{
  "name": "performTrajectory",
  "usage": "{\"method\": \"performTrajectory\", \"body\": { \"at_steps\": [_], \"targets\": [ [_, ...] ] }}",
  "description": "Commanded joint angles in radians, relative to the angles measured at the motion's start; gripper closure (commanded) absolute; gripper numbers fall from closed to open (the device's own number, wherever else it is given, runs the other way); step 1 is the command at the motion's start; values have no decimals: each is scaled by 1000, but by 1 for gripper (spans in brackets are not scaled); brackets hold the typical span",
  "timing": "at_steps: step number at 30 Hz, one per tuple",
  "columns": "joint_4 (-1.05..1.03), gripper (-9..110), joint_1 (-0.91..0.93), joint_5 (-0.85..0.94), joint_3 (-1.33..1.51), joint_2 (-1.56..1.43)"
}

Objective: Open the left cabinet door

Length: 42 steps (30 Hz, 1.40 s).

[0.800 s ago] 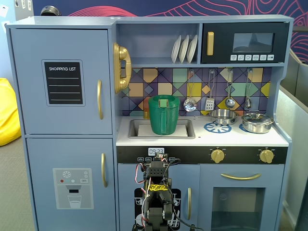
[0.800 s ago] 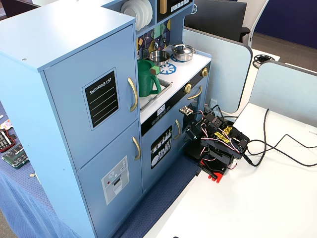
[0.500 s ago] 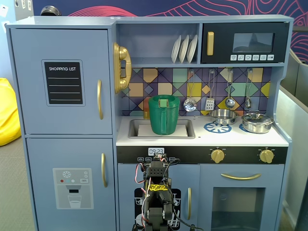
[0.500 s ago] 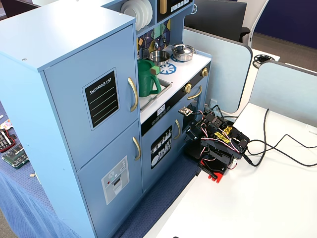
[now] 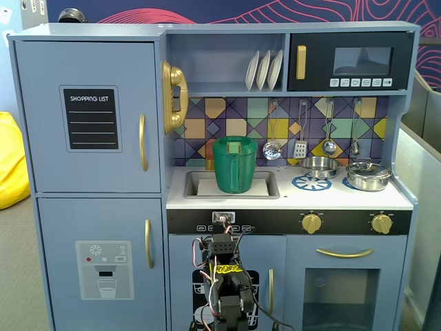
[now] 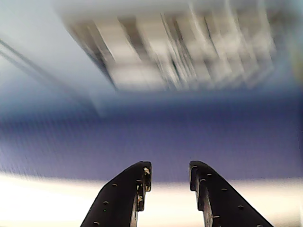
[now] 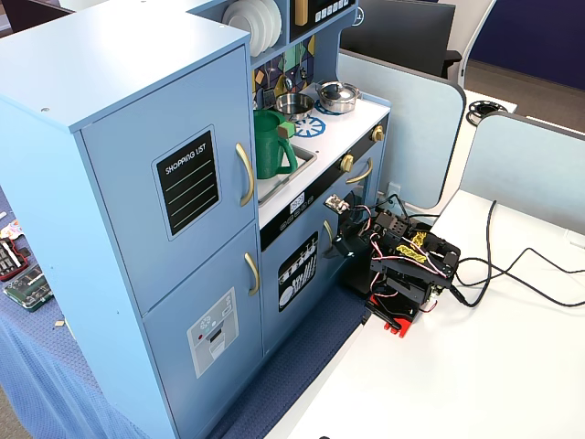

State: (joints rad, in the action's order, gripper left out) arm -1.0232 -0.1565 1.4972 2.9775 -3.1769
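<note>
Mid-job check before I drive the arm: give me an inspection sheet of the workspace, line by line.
Surface: white table bearing the arm; bare apart from cables.
Job's things: blue-grey door with black SHOPPING LIST panel, shut; its vertical gold bar handle untouched.
Clutter: green plastic pitcher in the toy sink; steel pots on the hob; white plates on the shelf.
Gripper: gripper open, empty, facing a blurred surface in the wrist view; arm folded low, far from the handle.
Cables: black cables trailing across the table.
Surroundings: grey partition panels; yellow beanbag.
</note>
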Motion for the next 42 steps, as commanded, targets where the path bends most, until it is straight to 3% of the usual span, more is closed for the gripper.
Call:
{"method": "performTrajectory", "body": {
  "at_steps": [1, 17, 25, 35, 42],
  "targets": [
    [225, 101, -95, 25, -112, 2],
    [499, 100, -430, 183, -638, 235],
    [716, 93, -426, 66, -712, 391],
    [923, 85, -485, 75, -833, 600],
    [977, 85, -526, 124, -930, 724]
  ]
}}
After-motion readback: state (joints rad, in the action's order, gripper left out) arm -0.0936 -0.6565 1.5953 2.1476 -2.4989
